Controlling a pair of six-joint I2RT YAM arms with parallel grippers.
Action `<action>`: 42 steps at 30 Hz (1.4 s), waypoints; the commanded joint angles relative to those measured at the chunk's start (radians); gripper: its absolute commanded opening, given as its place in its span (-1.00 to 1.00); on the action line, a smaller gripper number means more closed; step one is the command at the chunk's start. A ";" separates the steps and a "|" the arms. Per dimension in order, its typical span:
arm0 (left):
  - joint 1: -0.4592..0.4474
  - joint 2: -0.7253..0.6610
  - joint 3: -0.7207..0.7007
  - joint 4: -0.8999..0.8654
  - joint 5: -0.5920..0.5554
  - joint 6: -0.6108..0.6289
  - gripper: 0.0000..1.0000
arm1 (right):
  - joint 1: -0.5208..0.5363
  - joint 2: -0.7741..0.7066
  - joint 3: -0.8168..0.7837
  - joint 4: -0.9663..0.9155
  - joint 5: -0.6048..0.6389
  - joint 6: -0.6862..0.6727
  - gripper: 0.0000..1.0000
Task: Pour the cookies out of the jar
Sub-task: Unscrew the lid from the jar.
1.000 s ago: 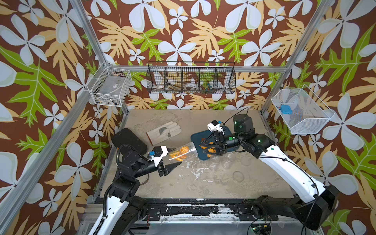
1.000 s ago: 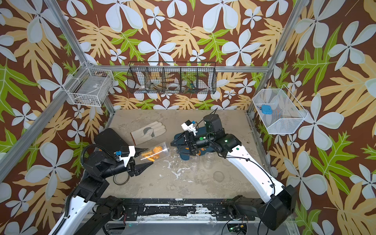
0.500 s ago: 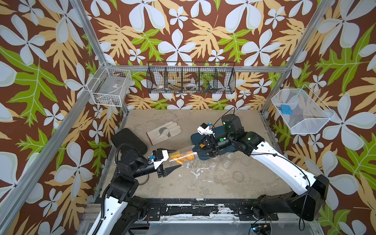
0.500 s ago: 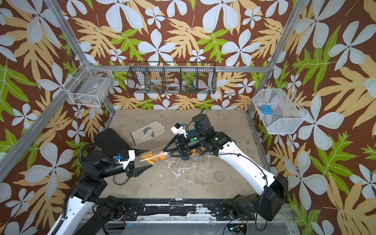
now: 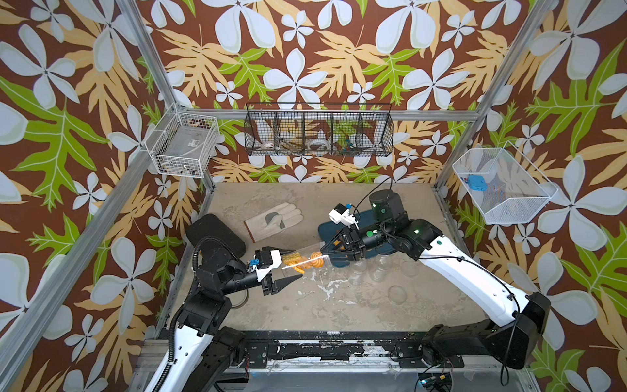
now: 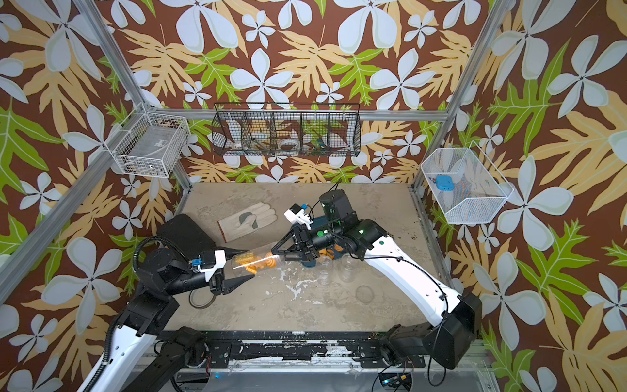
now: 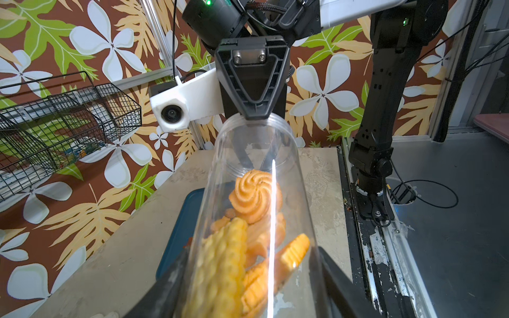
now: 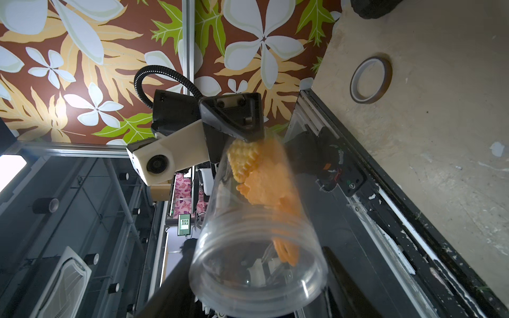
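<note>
right gripper: closed on the mouth end of the jar. One finger is laid over the rim and the other is seen through the clear wall on the opposite side.
left gripper: clamped on the base end of the jar, with a finger pressed to each side.
jar: clear plastic and open-mouthed. It is held off the table, roughly level between the two grippers, with its mouth turned toward the right arm at the edge of the tray.
cookies: contained in the jar, spread from the base end to near the mouth. An orange swirl is placed nearest the mouth and a yellow waffle piece nearest the base.
tray: dark blue, laid flat on the table under the right wrist. Orange pieces are seen on it in a top view, partly hidden by the arm.
empty clear jars: stood on the table just beside the tray, with a clear disc laid nearer the front.
glove: pale, laid flat behind the jar.
black pad: set at the table's left edge, behind the left arm.
tape roll: laid flat near the left arm.
black wire basket: hung on the rear wall.
white wire baskets: one is hung at the left and one at the right.
</note>
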 commanded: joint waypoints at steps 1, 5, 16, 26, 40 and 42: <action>-0.001 0.014 0.010 -0.031 0.119 -0.089 -0.20 | 0.007 -0.021 -0.013 0.157 -0.019 -0.144 -0.05; -0.001 0.039 0.020 -0.022 0.219 -0.174 -0.24 | 0.007 -0.052 -0.048 0.173 -0.037 -0.311 -0.04; -0.001 0.090 0.039 0.033 0.364 -0.353 -0.26 | 0.007 -0.118 -0.156 0.245 0.103 -0.822 -0.09; -0.001 0.101 0.034 0.039 0.391 -0.369 -0.26 | 0.007 -0.169 -0.223 0.306 0.291 -1.286 -0.23; -0.001 0.101 0.024 0.027 0.400 -0.368 -0.28 | 0.017 -0.308 -0.361 0.353 0.337 -1.667 -0.11; -0.001 0.102 0.024 0.028 0.400 -0.366 -0.28 | 0.017 -0.317 -0.374 0.353 0.348 -1.666 -0.11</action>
